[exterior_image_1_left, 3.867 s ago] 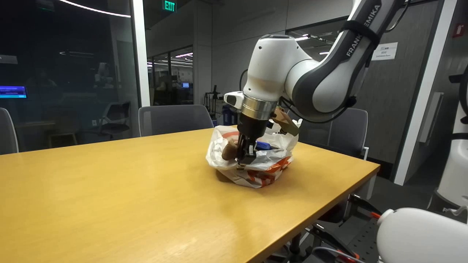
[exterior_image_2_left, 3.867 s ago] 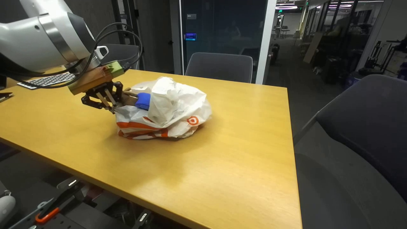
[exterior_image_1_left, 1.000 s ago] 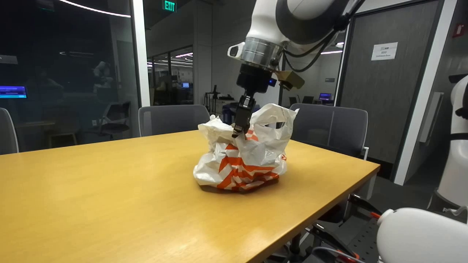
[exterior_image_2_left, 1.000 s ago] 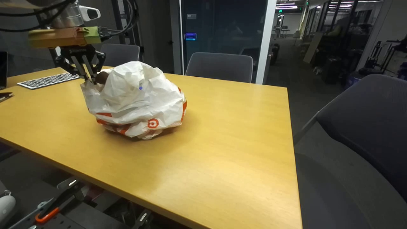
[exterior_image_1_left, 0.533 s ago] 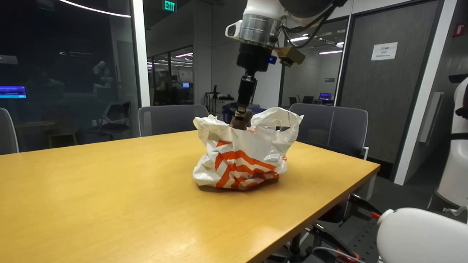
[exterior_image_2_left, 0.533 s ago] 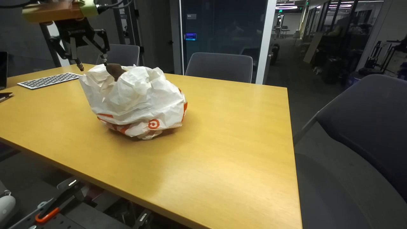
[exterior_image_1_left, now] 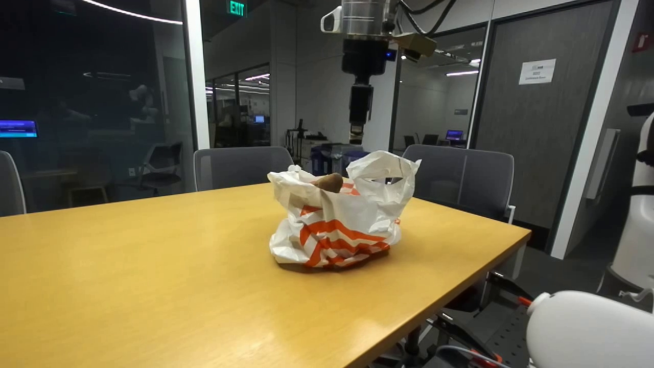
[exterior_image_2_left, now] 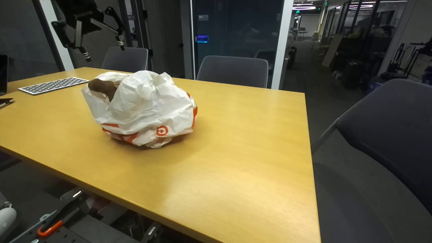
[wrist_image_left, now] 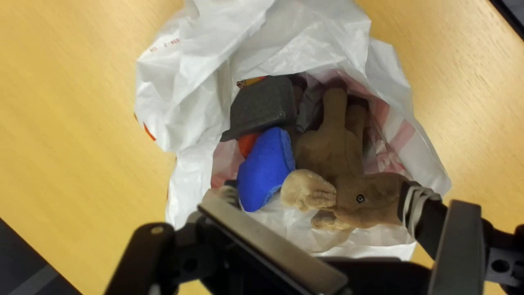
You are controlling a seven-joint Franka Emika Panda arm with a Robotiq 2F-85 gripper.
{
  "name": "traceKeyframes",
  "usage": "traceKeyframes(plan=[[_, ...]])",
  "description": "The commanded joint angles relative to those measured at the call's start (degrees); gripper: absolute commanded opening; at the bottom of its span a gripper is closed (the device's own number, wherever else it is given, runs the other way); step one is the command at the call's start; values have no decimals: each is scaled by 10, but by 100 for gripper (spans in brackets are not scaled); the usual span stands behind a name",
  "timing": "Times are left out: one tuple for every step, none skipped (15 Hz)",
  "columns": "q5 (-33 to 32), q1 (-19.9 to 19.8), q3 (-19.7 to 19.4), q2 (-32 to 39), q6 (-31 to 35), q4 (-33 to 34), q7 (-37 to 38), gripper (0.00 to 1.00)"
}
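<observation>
A white plastic bag with orange-red stripes point(exterior_image_1_left: 352, 220) sits on the table with its mouth upward. Inside it, a brown plush animal point(wrist_image_left: 327, 151) lies beside a blue cloth-like thing point(wrist_image_left: 264, 168) and a dark grey object point(wrist_image_left: 264, 106). The plush's head pokes above the bag's rim in both exterior views. My gripper point(exterior_image_2_left: 104, 51) hangs above the bag, fingers wide apart with nothing between them. In the wrist view the plush's head lies below the spread jaws, apart from them. The bag's lower contents are hidden.
The bag stands on a yellow wooden table point(exterior_image_1_left: 153, 266). A keyboard point(exterior_image_2_left: 54, 85) and part of a laptop point(exterior_image_2_left: 3, 74) lie at the table's far left in an exterior view. Grey chairs point(exterior_image_1_left: 242, 166) line the edges.
The gripper has let go at the bag's rim, opened wide and risen well above it. The plush's head has settled lower in the bag mouth. Earlier, the bag was lower and more slumped.
</observation>
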Motion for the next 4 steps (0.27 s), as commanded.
traceKeyframes(plan=[[-7,-3,3,1,-6,3,5,100],[-11,-4,4,2,-11,5,8,100],[-14,-5,5,2,-13,6,11,100],[-16,-5,5,2,-13,6,12,100]])
